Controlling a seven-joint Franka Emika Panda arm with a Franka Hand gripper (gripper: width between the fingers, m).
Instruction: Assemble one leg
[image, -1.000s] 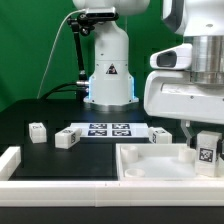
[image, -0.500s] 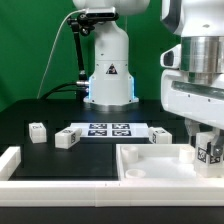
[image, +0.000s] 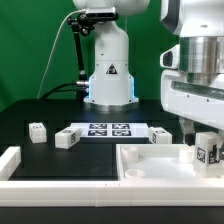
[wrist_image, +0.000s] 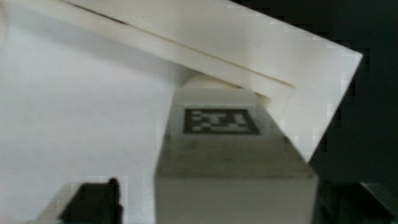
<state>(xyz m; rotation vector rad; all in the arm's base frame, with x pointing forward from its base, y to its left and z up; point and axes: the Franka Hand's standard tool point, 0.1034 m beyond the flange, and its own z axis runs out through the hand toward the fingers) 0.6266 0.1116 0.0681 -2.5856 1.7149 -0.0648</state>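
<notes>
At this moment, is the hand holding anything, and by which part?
No, it seems: the hand is open around a tagged leg, in the corner of the white tray-like part. Actual finger contact cannot be confirmed.

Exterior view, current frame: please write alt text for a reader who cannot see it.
A robot gripper at the exterior view's right is open around a small white tagged leg in the corner of a large white tray-like part. Behind, on the black table, lie the marker board and three more legs.
</notes>
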